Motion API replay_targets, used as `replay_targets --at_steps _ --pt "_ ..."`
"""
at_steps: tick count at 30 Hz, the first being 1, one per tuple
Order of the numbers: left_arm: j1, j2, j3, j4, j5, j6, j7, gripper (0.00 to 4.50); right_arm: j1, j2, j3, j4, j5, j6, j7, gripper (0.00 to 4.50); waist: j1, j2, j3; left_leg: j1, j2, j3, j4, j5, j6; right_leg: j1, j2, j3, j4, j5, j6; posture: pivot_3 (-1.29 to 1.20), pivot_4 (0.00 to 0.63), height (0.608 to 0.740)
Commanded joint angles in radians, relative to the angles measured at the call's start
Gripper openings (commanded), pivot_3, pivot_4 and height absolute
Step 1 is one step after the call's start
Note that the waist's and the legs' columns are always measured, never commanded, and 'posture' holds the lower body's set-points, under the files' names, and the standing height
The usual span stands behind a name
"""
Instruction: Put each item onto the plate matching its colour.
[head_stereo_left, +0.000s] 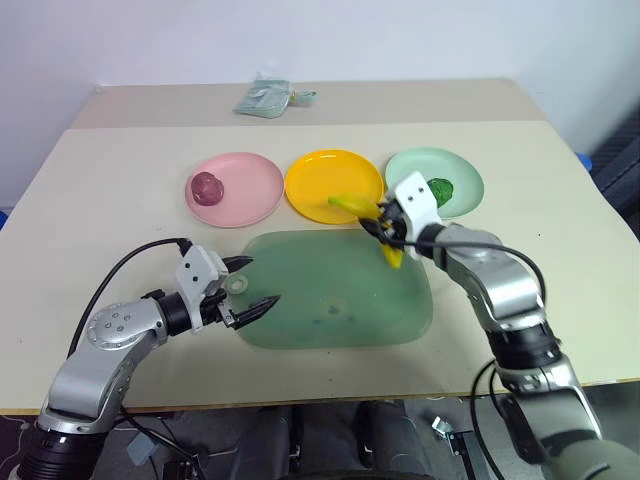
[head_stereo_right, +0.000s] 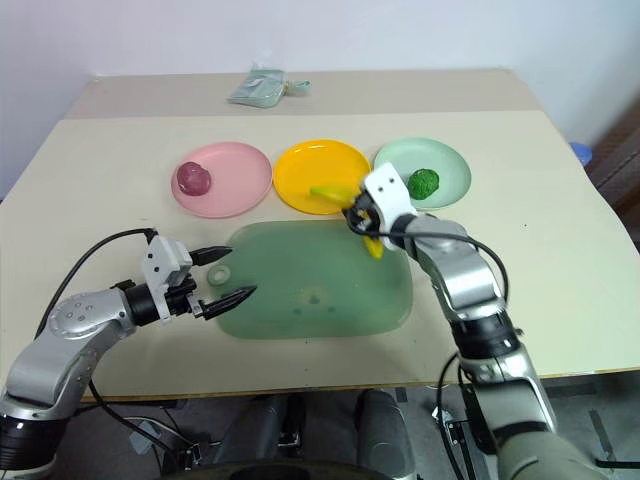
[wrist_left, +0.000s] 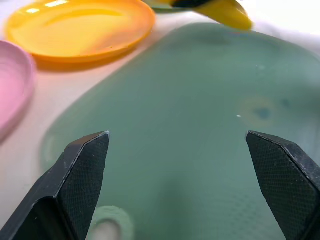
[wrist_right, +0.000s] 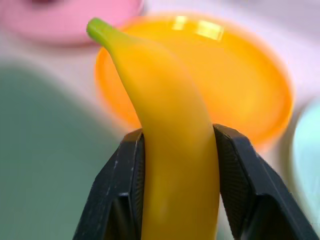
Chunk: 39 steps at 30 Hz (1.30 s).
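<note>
The banana (wrist_right: 172, 130) looks like smooth, slightly glossy plastic, and the yellow plate (wrist_right: 250, 95) behind it shines like glossy plastic too. The mat (wrist_left: 210, 125) is translucent and matt with a soft, rubbery look. The left gripper's fingers (wrist_left: 82, 170) are matt black with finely textured pads.

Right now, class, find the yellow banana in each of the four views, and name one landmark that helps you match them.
Left eye view: banana in the right gripper, over the yellow plate's near rim.
Right eye view: same place, just right of centre.
Left wrist view: its tip at the top edge, beyond the green mat.
Right wrist view: centre, clamped between the fingers.
Shared landmark: the yellow plate.
</note>
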<state>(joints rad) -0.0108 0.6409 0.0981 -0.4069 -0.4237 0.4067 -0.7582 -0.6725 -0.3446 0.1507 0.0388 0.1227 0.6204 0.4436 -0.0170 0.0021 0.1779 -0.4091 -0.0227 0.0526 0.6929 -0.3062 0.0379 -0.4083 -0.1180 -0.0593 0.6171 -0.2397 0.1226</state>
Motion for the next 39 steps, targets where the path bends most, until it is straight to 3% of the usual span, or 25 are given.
replay_targets --at_steps 1,7,8,12,13,18,22,25,31,39 --pt "0.01 -0.011 0.052 -0.02 -0.003 -0.023 0.033 4.5 -0.135 0.079 0.037 0.263 -0.09 -0.175 -0.075 1.37 -0.001 0.0 0.0 0.0 0.0 0.0 0.0 0.0 0.0 0.0 0.0 0.0 0.0 0.0 0.0 0.0 0.15 0.74" --pt "0.075 -0.035 0.061 -0.086 0.007 -0.017 0.087 4.5 -0.329 0.173 0.021 0.678 -0.139 -0.405 -0.115 1.37 -0.004 0.0 0.0 0.0 -0.001 0.0 -0.002 0.0 0.0 0.0 0.0 0.0 0.001 0.0 0.0 0.0 0.15 0.74" --pt "0.092 -0.041 0.066 -0.101 0.006 -0.016 0.098 4.5 -0.349 0.179 0.015 0.713 -0.137 -0.426 -0.105 2.41 -0.003 0.0 0.0 0.0 -0.001 0.0 -0.002 0.0 0.0 0.0 0.0 0.0 0.001 0.0 0.0 0.0 0.15 0.74" --pt "0.14 -0.056 0.072 -0.143 0.009 -0.008 0.137 4.5 -0.383 0.175 -0.011 0.763 -0.128 -0.492 -0.074 4.28 -0.005 0.001 0.0 0.0 -0.001 0.0 -0.003 0.001 -0.002 0.0 0.001 0.0 0.001 0.0 0.0 0.0 0.15 0.74" --pt "0.156 -0.057 0.082 -0.146 0.013 -0.014 0.145 4.5 -0.37 0.163 -0.015 0.732 -0.123 -0.507 -0.055 4.41 -0.005 0.001 0.0 0.0 -0.001 0.0 -0.004 0.001 -0.002 0.0 0.001 0.0 0.001 0.0 0.0 0.0 0.15 0.74" --pt "0.164 -0.071 0.122 -0.134 0.024 -0.025 0.195 4.5 -0.24 0.062 -0.062 0.489 -0.033 -0.533 0.155 4.41 0.004 0.001 0.0 0.0 -0.001 0.0 -0.004 0.001 -0.002 0.0 0.001 0.0 0.001 0.0 0.0 0.0 0.15 0.74" --pt "0.189 -0.072 0.193 -0.099 0.042 -0.051 0.222 4.5 -0.052 -0.096 -0.121 0.189 0.103 -0.456 0.363 4.41 0.006 0.001 0.0 0.0 -0.001 -0.001 -0.005 0.001 -0.002 0.001 0.0 -0.001 -0.001 0.0 0.0 0.0 0.15 0.74" --pt "0.228 -0.061 0.267 -0.08 0.032 -0.062 0.214 4.5 0.093 -0.231 -0.178 0.076 0.178 -0.383 0.475 4.41 0.005 0.001 0.0 0.0 0.0 -0.001 -0.005 0.001 -0.002 0.001 0.0 -0.001 -0.002 0.0 0.0 0.0 0.15 0.74" --pt "0.312 -0.068 0.367 -0.085 0.007 -0.057 0.203 4.5 0.261 -0.356 -0.292 0.065 0.233 -0.358 0.53 4.41 0.003 0.001 0.0 0.001 0.0 0.001 -0.005 0.001 -0.001 0.001 -0.001 0.0 -0.003 0.0 0.0 0.0 0.15 0.74" --pt "0.372 -0.088 0.393 -0.111 -0.004 -0.05 0.214 4.5 0.249 -0.37 -0.305 0.112 0.225 -0.361 0.535 4.41 0.008 0.0 0.0 0.001 0.0 0.0 -0.005 0.001 -0.001 0.001 -0.004 0.002 -0.003 0.0 -0.001 0.0 0.15 0.74"
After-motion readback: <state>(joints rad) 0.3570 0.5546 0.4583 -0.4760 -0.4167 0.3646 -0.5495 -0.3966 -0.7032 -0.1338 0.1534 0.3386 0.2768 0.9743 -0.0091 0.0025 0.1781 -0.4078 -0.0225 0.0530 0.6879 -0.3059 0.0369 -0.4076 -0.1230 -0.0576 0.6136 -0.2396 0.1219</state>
